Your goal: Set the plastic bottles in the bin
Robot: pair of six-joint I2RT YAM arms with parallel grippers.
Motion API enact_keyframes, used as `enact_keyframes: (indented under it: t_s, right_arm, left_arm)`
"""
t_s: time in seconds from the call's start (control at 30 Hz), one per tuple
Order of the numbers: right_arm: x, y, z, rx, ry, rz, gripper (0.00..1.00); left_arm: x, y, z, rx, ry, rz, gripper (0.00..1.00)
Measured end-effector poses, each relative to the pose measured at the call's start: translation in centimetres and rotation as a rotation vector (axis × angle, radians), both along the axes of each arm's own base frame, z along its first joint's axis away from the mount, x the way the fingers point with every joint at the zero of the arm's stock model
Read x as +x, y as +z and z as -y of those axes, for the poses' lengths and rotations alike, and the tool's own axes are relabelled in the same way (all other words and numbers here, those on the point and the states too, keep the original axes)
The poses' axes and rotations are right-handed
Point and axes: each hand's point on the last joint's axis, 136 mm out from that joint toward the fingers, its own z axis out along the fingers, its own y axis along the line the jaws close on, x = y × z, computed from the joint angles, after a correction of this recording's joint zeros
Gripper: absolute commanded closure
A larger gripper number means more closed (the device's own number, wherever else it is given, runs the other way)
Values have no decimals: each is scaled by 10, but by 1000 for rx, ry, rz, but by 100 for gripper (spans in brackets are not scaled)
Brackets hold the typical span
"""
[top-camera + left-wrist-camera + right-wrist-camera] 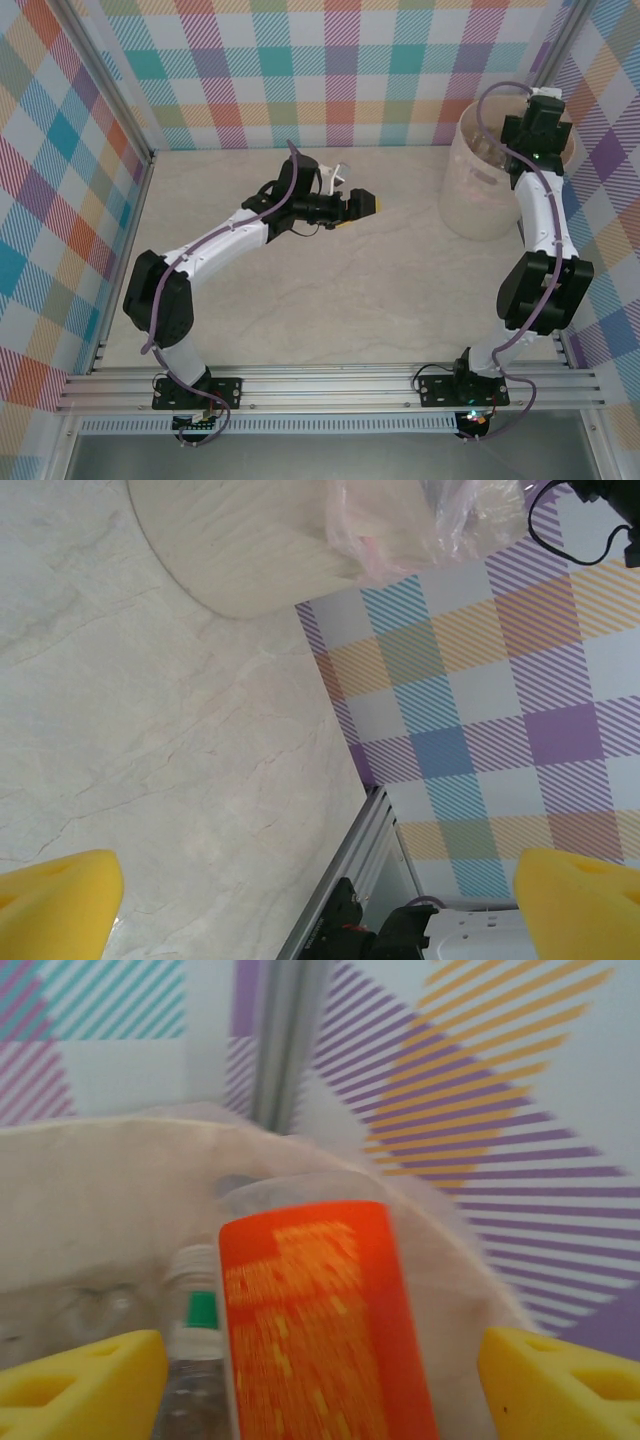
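The bin [478,195] is a tall cream-white bucket at the table's far right corner. My right gripper [540,128] hangs over its rim. In the right wrist view, the right gripper [320,1385] is open, and a blurred orange-labelled plastic bottle [315,1320] sits between the yellow fingers [80,1385] with a gap on each side. Below it inside the bin [90,1200] lies a clear bottle [195,1360] with a green band. My left gripper [365,205] is open over the middle of the table with nothing in it. The left wrist view shows the bin [250,540] from the side.
Plaid walls close the table on the left, back and right. An aluminium rail [330,385] runs along the near edge with both arm bases on it. The right arm [540,270] stands close to the right wall beside the bin.
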Motion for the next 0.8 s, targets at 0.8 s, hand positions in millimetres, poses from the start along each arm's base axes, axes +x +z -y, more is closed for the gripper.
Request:
enact_keyframes:
  t_s: [0.8]
  right_arm:
    - [-26, 47, -76, 332, 311, 108, 0]
  left_arm:
    - [11, -9, -12, 72, 87, 30, 0]
